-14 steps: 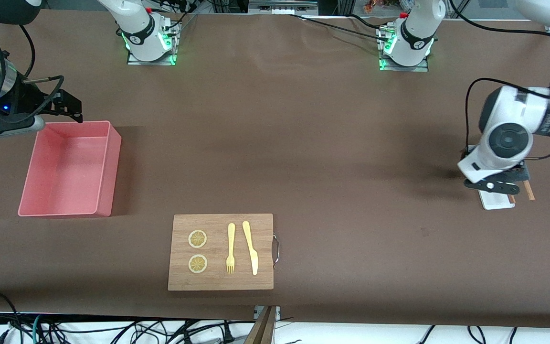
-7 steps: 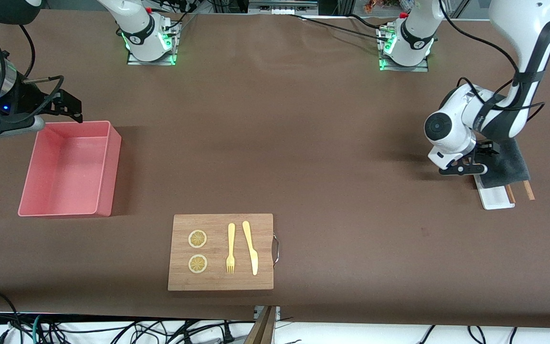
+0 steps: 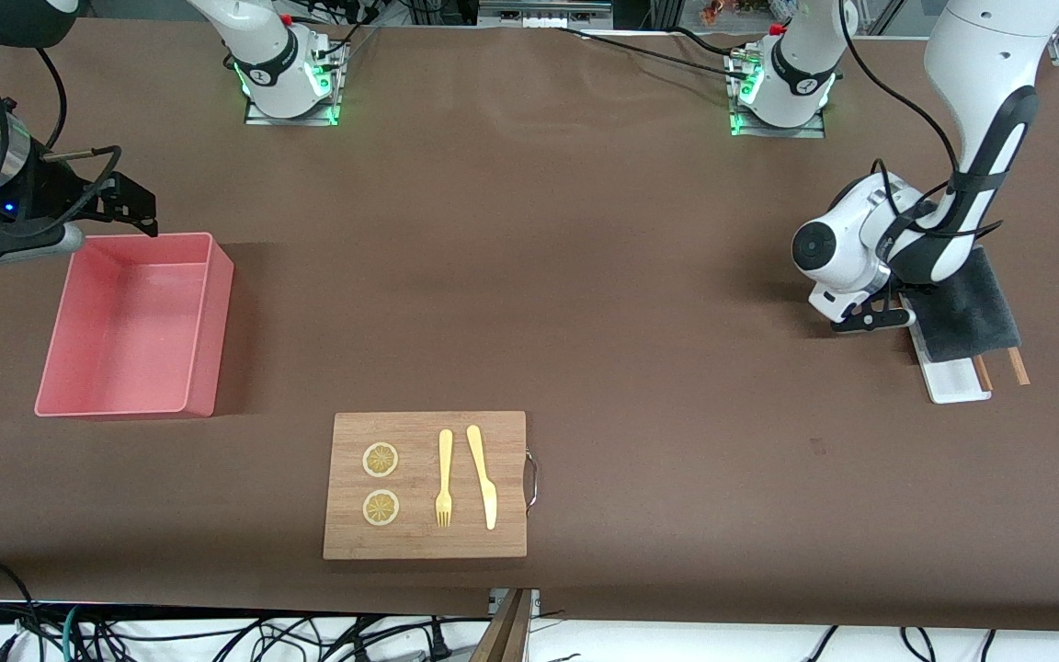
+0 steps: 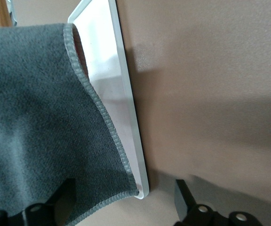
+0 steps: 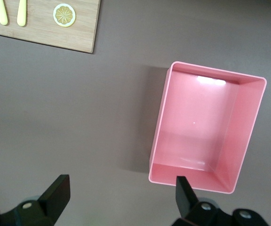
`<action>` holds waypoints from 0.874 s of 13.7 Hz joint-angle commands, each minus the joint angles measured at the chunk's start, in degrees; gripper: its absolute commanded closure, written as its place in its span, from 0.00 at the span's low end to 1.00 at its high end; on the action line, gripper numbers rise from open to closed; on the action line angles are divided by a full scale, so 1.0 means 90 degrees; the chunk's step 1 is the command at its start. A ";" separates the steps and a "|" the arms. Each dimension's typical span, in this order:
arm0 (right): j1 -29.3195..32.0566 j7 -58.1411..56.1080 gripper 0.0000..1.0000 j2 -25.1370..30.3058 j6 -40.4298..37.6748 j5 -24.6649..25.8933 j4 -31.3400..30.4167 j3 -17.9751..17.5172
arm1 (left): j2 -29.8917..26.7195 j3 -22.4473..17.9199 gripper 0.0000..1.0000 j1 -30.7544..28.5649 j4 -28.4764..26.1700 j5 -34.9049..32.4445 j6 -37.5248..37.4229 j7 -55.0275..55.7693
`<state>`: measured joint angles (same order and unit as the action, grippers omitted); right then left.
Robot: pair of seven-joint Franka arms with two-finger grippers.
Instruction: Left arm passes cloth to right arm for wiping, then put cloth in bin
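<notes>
Cloth pickup, left arm's end of table
Left gripper (image 3: 871,319) fingers wide, nothing held; straddle cloth (image 3: 962,313) edge over white tray (image 3: 957,382), pinch fabric only. Right gripper (image 3: 130,204) spread, empty, waiting above bin (image 3: 217,313)

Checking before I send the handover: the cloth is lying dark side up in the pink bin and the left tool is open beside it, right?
Not quite. The cloth lies dark side up on the white tray at the left arm's end of the table, not in the pink bin, which holds nothing in the front view. The left tool is open at the cloth's edge, as the left wrist view shows.
</notes>
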<state>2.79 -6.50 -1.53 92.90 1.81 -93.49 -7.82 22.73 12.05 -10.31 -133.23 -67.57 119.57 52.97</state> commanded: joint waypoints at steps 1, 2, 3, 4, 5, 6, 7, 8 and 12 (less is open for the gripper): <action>0.0071 0.0009 0.00 0.0034 -0.0389 -0.0103 0.0406 -0.0010 | -0.0006 0.0009 0.12 -0.0037 -0.0138 -0.0227 -0.0023 0.0257; 0.0071 0.0009 0.00 0.0034 -0.0584 -0.0103 0.0601 -0.0010 | -0.0035 -0.0001 0.13 -0.0037 -0.0205 -0.0236 -0.0043 0.0257; 0.0081 -0.0029 0.01 0.0034 -0.0683 -0.0103 0.0816 -0.0001 | -0.0045 -0.0001 0.15 -0.0037 -0.0225 -0.0266 -0.0120 0.0257; 0.0081 -0.0078 0.00 0.0034 -0.0752 -0.0113 0.0895 0.0009 | -0.0045 0.0008 0.17 -0.0037 -0.0235 -0.0314 -0.0276 0.0267; 0.0071 -0.0079 0.01 0.0034 -0.0762 -0.0113 0.0906 -0.0030 | -0.0035 0.0009 0.21 -0.0008 -0.0235 -0.0315 -0.0403 0.0305; 0.0042 -0.0079 0.01 0.0043 -0.0772 -0.0113 0.0896 -0.0069 | -0.0035 0.0009 0.22 0.0002 -0.0245 -0.0315 -0.0472 0.0393; 0.0032 -0.0059 0.01 0.0034 -0.0762 -0.0123 0.0896 -0.0088 | -0.0035 0.0009 0.22 0.0022 -0.0274 -0.0315 -0.0511 0.0442; 0.0022 -0.0040 0.00 0.0043 -0.0781 -0.0123 0.0906 -0.0205 | -0.0026 0.0009 0.24 0.0022 -0.0265 -0.0382 -0.0512 0.0452; 0.0022 -0.0449 0.01 0.0268 -0.1005 -0.0074 0.0906 -0.0264 | 0.0023 0.0009 0.33 -0.0007 -0.0226 -0.0734 -0.0502 0.0462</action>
<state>2.69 -8.30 -0.13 85.86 1.61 -86.06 -10.03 23.04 11.95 -10.34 -134.89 -72.01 115.79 55.78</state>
